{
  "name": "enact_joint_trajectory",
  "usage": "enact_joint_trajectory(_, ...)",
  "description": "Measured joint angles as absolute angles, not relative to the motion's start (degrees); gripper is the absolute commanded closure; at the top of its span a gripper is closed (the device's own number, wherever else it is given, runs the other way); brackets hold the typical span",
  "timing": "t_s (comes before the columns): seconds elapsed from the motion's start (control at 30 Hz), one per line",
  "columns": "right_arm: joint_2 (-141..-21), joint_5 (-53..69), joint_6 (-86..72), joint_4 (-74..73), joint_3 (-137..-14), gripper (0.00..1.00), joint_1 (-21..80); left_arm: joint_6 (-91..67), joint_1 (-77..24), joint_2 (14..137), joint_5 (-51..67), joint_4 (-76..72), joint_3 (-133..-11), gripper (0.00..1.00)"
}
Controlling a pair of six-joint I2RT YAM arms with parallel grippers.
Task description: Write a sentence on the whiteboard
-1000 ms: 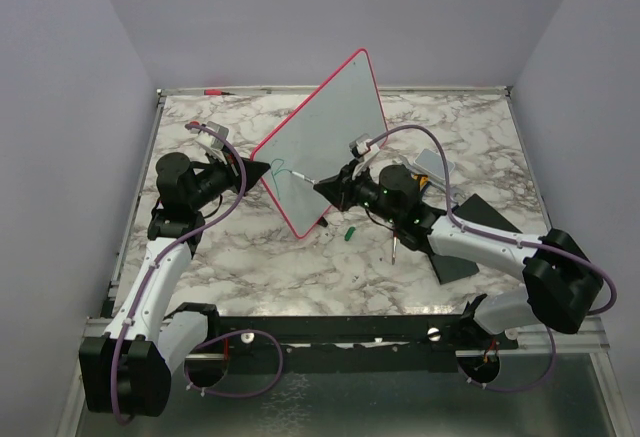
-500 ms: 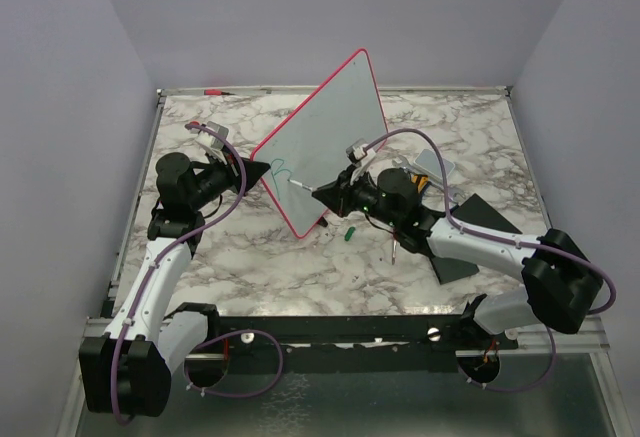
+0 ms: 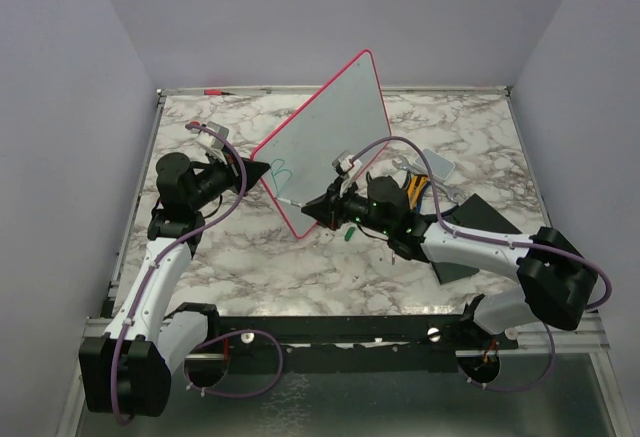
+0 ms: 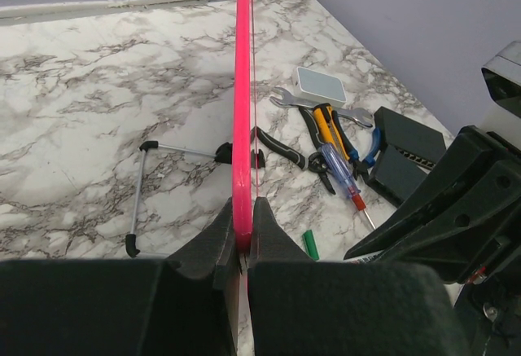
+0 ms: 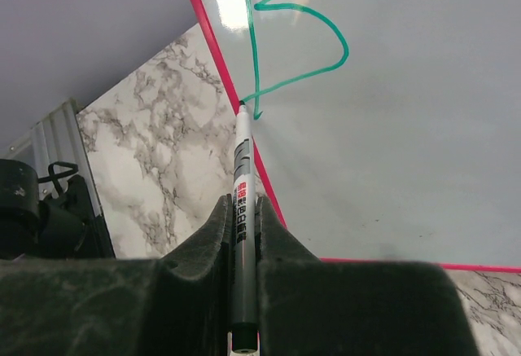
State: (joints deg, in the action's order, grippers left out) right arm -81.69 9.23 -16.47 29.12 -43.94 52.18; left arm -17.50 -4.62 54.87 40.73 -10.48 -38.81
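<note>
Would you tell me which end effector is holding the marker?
The right end effector grips the marker; the left end effector clamps the whiteboard instead.

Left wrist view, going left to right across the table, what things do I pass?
Wire stand → whiteboard, seen edge-on → green marker cap → screwdriver → black pad.

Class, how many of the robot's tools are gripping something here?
2. The left tool clamps the whiteboard by its red edge. The right tool holds a marker, its tip on the whiteboard.
</note>
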Motion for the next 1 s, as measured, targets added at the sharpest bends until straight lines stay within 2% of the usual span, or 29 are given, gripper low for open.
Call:
enact_joint_trajectory(0.2, -79.7, 8.4, -16.4, 29.2, -41.9, 0.99, 52.2, -17.5, -4.8, 54.7, 40.9, -10.5, -38.8, 1.00)
enact_joint_trajectory(0.6, -65.5, 5.3, -16.4, 25.1, -40.1, 0.99, 52.2, -17.5, -5.0, 54.7, 40.9, -10.5, -38.8, 1.00)
enact_joint_trajectory(0.83, -64.8, 5.5, -14.9, 22.3, -40.1, 0.99, 50.7, -17.3, -5.0, 54.7, 40.9, -10.5, -38.8, 1.00)
enact_joint_trajectory(1.0, -65.6, 9.7, -14.9, 22.2, -40.1, 0.99, 46.1, -17.3, -5.0, 54.6, 40.8, -10.4, -38.8, 1.00)
